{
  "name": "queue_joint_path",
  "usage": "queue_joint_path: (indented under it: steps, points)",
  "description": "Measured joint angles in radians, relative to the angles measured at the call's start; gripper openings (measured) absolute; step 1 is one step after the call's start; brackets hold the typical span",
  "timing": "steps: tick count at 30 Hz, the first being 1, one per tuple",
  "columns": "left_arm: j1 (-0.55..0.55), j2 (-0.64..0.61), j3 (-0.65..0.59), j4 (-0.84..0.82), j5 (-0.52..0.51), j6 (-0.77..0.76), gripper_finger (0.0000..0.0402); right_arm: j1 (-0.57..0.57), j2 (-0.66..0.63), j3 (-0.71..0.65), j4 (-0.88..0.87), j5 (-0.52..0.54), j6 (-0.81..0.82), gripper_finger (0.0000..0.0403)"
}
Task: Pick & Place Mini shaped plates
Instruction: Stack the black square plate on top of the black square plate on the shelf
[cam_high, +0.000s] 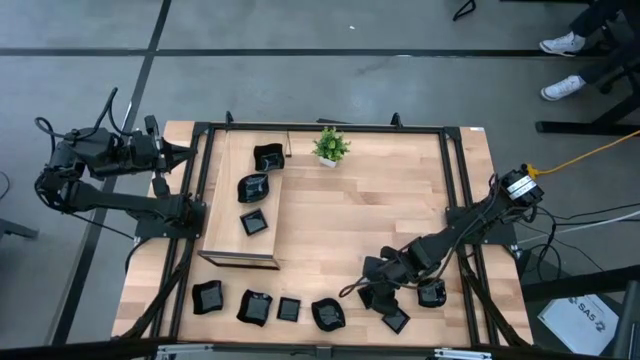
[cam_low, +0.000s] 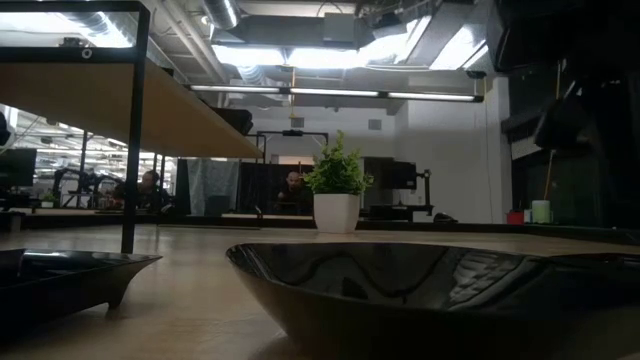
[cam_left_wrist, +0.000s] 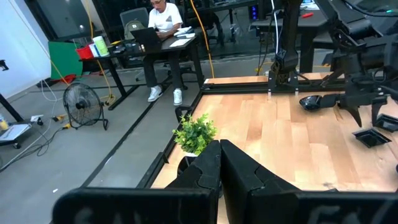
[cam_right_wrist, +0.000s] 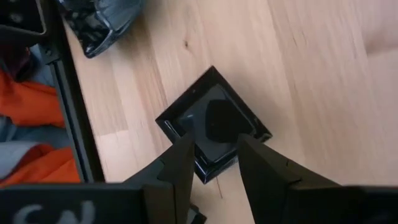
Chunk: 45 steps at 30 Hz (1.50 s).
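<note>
Small glossy black plates lie along the table's near edge, among them a square plate (cam_high: 396, 319) and a wavy one (cam_high: 328, 315). Three more (cam_high: 252, 187) sit on a raised wooden tray at the left. My right gripper (cam_high: 372, 292) hangs low over the near right part of the table. It is open, its fingers on either side of one corner of the square plate (cam_right_wrist: 211, 121), which lies flat on the wood. They do not touch it. My left gripper (cam_left_wrist: 219, 155) is shut and waits by the far left corner (cam_high: 185, 155).
A small green potted plant (cam_high: 329, 146) stands near the far edge. The raised wooden tray (cam_high: 225, 250) takes up the left side. A black frame rail (cam_right_wrist: 65, 106) runs close beside the square plate. Bare wood (cam_high: 370, 210) lies mid-table. People sit at desks beyond the table.
</note>
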Motion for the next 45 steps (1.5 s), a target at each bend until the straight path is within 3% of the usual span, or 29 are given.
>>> queue_joint_path:
  steps: [14, 22, 35, 45]
  points:
    - [0.0, 0.0, 0.0, 0.0, 0.0, 0.0, 0.0004, 0.027, 0.016, 0.0, -0.085, 0.029, 0.388, 0.0124]
    - [0.0, 0.0, 0.0, 0.0, 0.0, 0.0, 0.0004, 0.029, 0.093, 0.0, -0.055, -0.03, 0.384, 0.0124]
    - [0.0, 0.0, 0.0, 0.0, 0.0, 0.0, 0.0004, 0.028, 0.112, 0.0, 0.0, -0.02, 0.384, 0.0122]
    - [0.0, 0.0, 0.0, 0.0, 0.0, 0.0, 0.0004, 0.013, 0.142, 0.002, -0.002, -0.042, 0.357, 0.006]
